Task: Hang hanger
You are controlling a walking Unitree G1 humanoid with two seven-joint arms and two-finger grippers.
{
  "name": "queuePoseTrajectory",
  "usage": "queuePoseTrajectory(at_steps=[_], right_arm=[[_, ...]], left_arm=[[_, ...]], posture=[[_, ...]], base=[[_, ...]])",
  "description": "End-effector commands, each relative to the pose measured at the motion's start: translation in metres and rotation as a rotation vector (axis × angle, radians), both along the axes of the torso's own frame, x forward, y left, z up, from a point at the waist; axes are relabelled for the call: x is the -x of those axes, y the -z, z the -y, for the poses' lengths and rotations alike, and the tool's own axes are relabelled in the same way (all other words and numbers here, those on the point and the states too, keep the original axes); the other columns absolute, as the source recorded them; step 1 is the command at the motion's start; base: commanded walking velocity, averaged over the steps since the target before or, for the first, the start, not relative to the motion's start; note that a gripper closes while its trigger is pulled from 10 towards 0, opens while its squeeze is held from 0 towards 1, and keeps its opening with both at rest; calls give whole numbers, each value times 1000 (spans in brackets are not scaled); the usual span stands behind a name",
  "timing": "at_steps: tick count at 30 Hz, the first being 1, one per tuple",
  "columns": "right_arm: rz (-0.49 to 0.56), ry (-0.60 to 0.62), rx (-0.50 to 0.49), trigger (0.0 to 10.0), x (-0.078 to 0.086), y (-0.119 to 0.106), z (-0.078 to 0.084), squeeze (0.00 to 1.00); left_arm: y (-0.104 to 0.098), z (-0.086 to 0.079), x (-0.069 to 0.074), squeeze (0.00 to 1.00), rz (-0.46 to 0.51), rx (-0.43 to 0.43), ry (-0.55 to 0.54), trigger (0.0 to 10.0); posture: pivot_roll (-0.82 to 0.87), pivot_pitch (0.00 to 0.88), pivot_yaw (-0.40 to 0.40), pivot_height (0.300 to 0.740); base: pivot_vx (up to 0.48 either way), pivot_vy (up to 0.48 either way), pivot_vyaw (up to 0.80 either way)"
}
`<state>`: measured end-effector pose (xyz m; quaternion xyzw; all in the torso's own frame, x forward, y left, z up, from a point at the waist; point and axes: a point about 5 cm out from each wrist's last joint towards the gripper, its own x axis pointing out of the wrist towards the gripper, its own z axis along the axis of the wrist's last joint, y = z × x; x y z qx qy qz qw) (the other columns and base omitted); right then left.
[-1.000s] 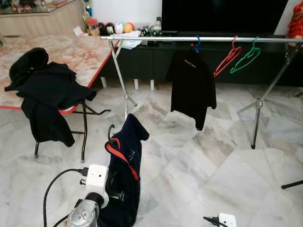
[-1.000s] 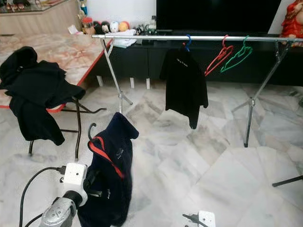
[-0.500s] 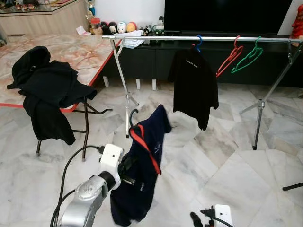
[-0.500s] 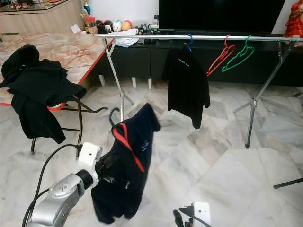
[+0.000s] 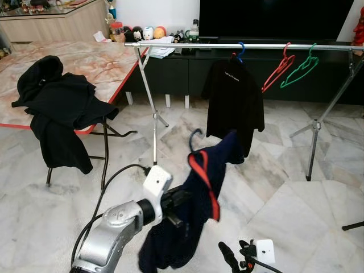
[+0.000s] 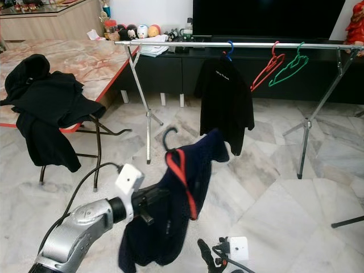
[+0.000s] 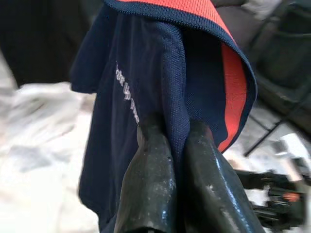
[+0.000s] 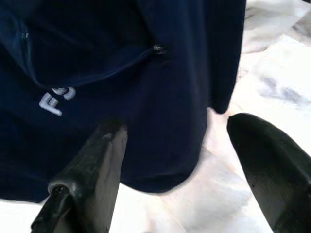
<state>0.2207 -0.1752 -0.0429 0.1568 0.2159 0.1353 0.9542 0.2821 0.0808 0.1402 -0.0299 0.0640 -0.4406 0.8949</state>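
Observation:
A navy shirt [image 5: 196, 210] with a red collar hangs on a hanger whose dark hook [image 5: 193, 138] sticks up above it. My left gripper [image 5: 176, 202] is shut on the shirt below the collar, and in the left wrist view its fingers [image 7: 150, 174] pinch the fabric. It is held up over the floor, in front of and below the silver rail [image 5: 187, 45]. My right gripper [image 5: 234, 256] is low at the front; in the right wrist view it is open [image 8: 175, 165], with the shirt's lower part just beyond it.
On the rail hang a black shirt [image 5: 234, 99] on a blue hanger, a red hanger [image 5: 277, 67] and a green hanger [image 5: 301, 65]. Rack legs [image 5: 154, 119] stand on the marble floor. A table [image 5: 96, 68] with black garments [image 5: 57, 108] is at left.
My left arm has lifted the navy shirt and carried it right and forward, closer to the rail. The right gripper has risen a little into view.

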Motion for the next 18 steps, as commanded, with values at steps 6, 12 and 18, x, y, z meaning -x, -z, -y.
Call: queuePoseTrajectory(at_steps=[6,12,18], right_arm=[[45,27,-156,10000,1,-2,-5,0],[570,-26,-217,10000,-82,-101,-28,0],[647,19,-292,10000,-90,-119,-19,0]], left_arm=[[-19,23,11,0,29,29,172,10000],[-19,25,15,0,18,27,190,10000],[-18,27,17,0,5,27,200,10000]], posture=[[48,85,71,740],[46,84,69,740],[40,81,66,740]], base=[[0,0,0],[0,0,0],[0,0,0]])
